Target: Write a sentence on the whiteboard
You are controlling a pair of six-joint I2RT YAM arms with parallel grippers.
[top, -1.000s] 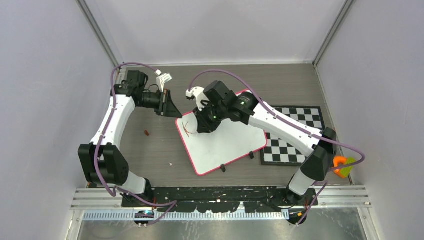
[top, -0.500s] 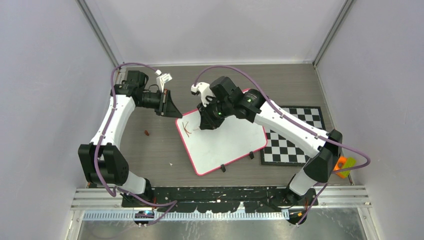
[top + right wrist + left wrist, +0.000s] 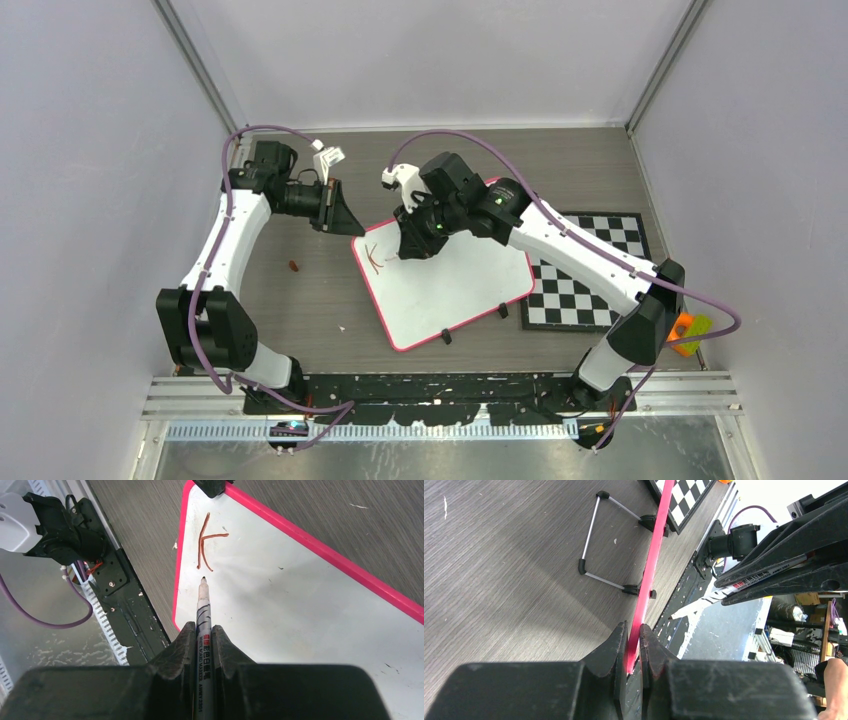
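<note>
Grey wood-grain table (image 3: 300, 310), pale walls (image 3: 100, 150); left gripper (image 3: 632, 632) pinches whiteboard (image 3: 460, 290) rim; right gripper (image 3: 203, 630) pinches marker (image 3: 203, 602)

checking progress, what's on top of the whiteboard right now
On the whiteboard only a brownish-red K shows, near the rim clamped by the left end effector. The right end effector holds a marker, tip beside the K. The top view hides the patch under it.
</note>
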